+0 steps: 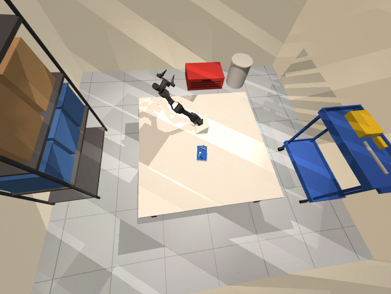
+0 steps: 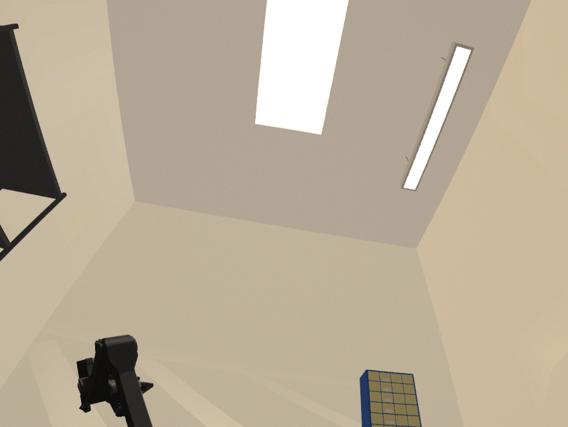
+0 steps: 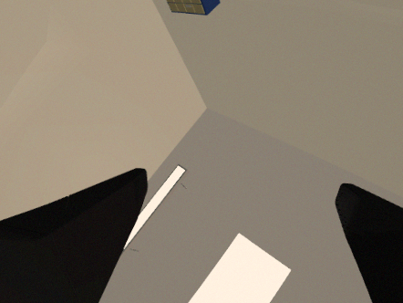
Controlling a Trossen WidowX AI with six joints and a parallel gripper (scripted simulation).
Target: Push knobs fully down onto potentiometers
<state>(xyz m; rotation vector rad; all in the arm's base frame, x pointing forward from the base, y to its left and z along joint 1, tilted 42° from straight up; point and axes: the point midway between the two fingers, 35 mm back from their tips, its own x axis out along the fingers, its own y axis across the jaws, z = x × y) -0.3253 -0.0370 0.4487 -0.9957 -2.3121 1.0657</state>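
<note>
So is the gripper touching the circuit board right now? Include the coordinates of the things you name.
Apart: the top view shows the gripper (image 1: pixel 167 75) (image 3: pixel 242 185) beyond the table's edge, well away from the board (image 1: pixel 202 152).

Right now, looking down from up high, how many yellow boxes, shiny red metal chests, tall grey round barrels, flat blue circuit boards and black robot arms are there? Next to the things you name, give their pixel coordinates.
Yellow boxes (image 1: pixel 363 123) (image 1: pixel 379 142): 2
Red metal chest (image 1: pixel 205 71): 1
Grey round barrel (image 1: pixel 236 75): 1
Flat blue circuit board (image 1: pixel 204 157): 1
Black robot arm (image 1: pixel 187 113) (image 2: pixel 130 390): 1
Total: 6

From my gripper (image 1: pixel 170 72) (image 2: pixel 115 397) (image 3: pixel 242 185), the chest (image 1: pixel 205 71) is nearby, the cylinder (image 1: pixel 237 74) beyond it, and the board (image 1: pixel 202 153) on the table (image 1: pixel 180 189), past the arm's base (image 1: pixel 202 129).
</note>
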